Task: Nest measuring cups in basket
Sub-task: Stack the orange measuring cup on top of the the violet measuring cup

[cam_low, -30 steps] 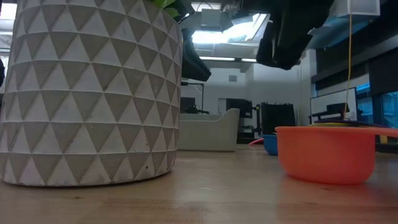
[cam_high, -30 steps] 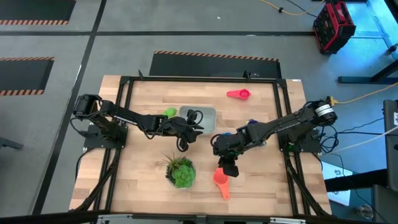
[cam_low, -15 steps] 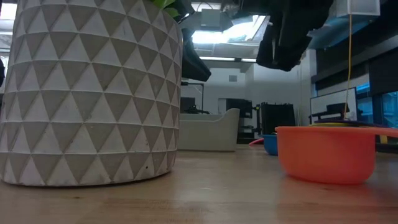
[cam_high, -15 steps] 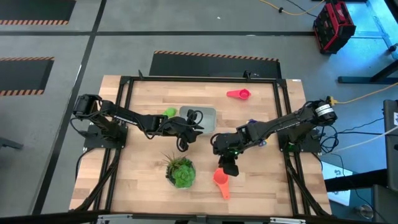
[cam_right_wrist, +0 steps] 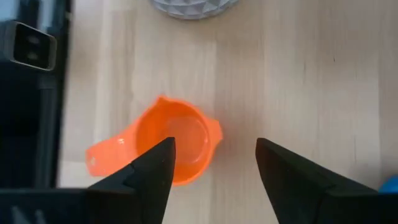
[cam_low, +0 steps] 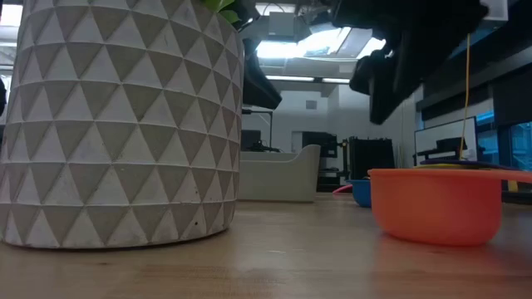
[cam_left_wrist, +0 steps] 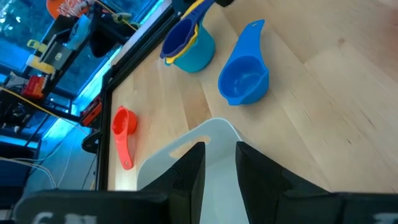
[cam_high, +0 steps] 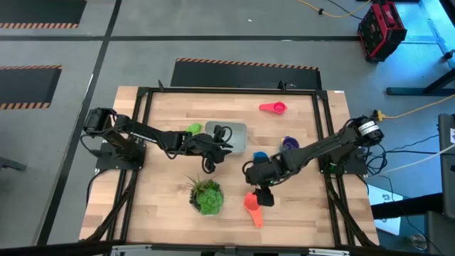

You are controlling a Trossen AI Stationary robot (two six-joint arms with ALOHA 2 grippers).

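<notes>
Orange-red cup sits on the table near the front edge, beside the plant pot. Right gripper hovers above it, fingers wide apart, empty. Advice: centre over the rim, descend straight. Since a second ago the right arm has shifted toward the cup. Left gripper, slightly parted and empty, waits over the basket.

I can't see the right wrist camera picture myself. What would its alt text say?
An orange-red measuring cup sits upright and empty on the pale wooden table, seen from straight above with its short handle sticking out to one side. The right gripper hangs open over it, one dark finger over the cup's rim, the other over bare wood. A white patterned pot peeks in at the edge.
</notes>
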